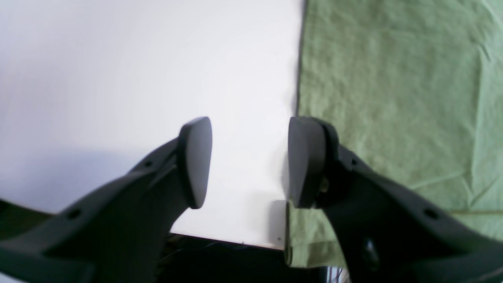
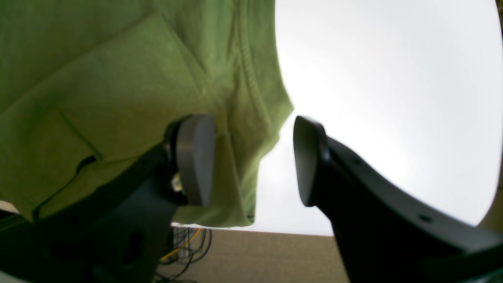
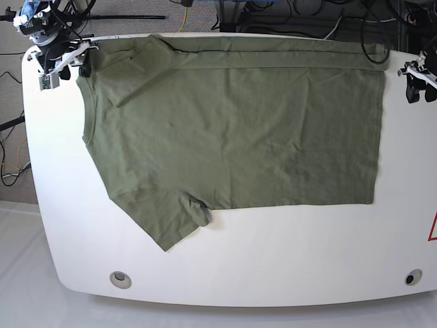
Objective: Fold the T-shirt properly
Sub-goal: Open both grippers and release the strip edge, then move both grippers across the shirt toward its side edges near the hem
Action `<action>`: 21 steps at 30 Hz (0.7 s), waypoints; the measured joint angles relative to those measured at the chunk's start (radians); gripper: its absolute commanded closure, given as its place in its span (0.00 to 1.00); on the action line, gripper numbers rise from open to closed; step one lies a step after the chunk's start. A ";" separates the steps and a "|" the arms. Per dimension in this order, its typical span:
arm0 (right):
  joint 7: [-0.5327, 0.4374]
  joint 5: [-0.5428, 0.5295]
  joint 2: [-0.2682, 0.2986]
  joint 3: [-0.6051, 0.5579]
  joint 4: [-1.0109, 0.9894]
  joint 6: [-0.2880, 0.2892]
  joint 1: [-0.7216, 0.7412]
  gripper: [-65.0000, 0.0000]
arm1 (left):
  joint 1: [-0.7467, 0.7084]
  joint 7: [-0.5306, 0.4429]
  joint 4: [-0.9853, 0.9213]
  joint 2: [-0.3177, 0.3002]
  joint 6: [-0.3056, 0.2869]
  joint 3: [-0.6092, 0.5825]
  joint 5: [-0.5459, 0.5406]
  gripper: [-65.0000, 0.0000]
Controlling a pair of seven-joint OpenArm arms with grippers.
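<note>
The left gripper has its jaws spread apart with nothing between them. It hangs at the far edge of the white table, one finger over bare tabletop and the other over the margin of the T-shirt, whose straight hem edge runs just beside that finger. In the base view this gripper sits at the far corner on that view's right, just off the shirt's hem corner.

The right gripper is also spread wide and pinches nothing. One finger lies over the green cloth, the other over bare white table, and a rounded corner of the fabric with a stitched seam falls in the gap between them. In the base view it stands at the far corner on that view's left, beside the shirt's sleeve and shoulder.

The T-shirt lies spread flat across the far half of the table, its neck end toward the view's left edge and its hem toward the right edge. Its far side is folded over in a narrow band along the table's far edge. One short sleeve points toward the near-left corner. The near strip of the table is bare, with two small round holes by its near corners.
</note>
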State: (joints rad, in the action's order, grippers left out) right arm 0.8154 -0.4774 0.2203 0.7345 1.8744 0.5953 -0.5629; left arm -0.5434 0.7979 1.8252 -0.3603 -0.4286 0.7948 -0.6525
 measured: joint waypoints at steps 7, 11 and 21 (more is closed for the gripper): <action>0.005 0.001 0.001 0.024 0.053 -0.007 0.000 0.53 | 0.054 -0.004 -0.012 -0.017 0.005 -0.003 0.000 0.56; 0.006 -0.029 -0.005 0.016 0.083 0.000 0.020 0.53 | 0.093 -0.006 -0.016 -0.004 0.011 -0.041 0.003 0.56; 0.007 -0.035 0.002 -0.032 0.003 0.006 0.120 0.52 | 0.163 -0.002 -0.034 0.070 0.024 -0.151 0.050 0.55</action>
State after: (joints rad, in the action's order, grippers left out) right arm 0.8223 -0.5121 0.2222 0.7025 1.8771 0.6014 -0.4427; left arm -0.3801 0.7963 1.7912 -0.2905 -0.4046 0.6441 -0.6029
